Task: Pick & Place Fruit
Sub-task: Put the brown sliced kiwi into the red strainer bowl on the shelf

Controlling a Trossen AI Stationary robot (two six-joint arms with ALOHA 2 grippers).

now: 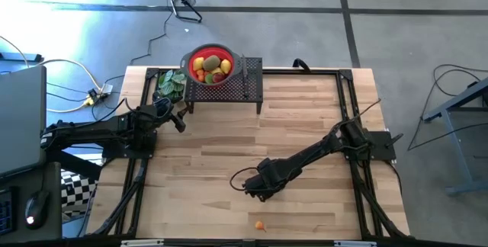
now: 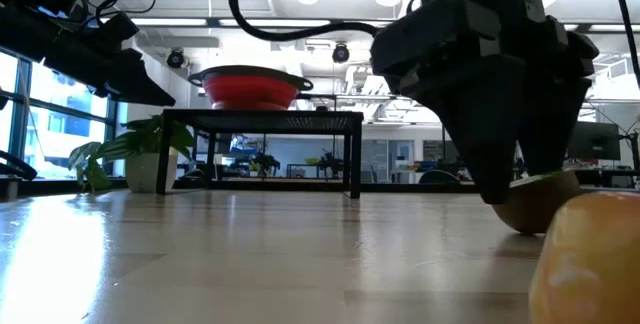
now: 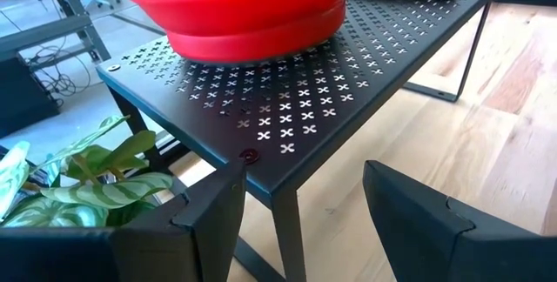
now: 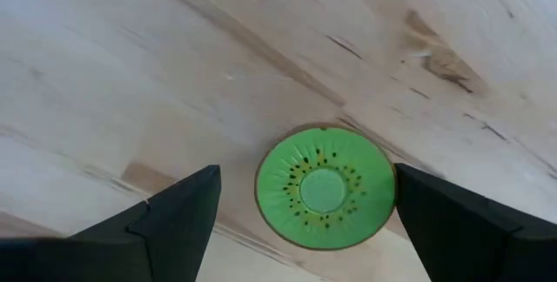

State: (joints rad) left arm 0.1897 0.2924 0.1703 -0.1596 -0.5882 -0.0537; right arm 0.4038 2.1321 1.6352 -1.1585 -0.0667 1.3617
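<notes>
Red bowl (image 1: 210, 65) holds perhaps eight fruits (image 1: 211, 66).

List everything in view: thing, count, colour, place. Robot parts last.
table: one, light wood, under both arms
rack: one, black perforated, far edge of the table
bowl: one, red, on the rack
fruit in the bowl: several, yellow, red, green and brown; exact count hard to tell
plant: one, green leafy, left of the rack
kiwi half: one, green cut face up, on the table between the right claw's fingers
small fruit: one, orange, near edge of the table
left claw: one, dark, open, empty, beside the rack
right claw: one, dark, open, over the kiwi half, not gripping
</notes>
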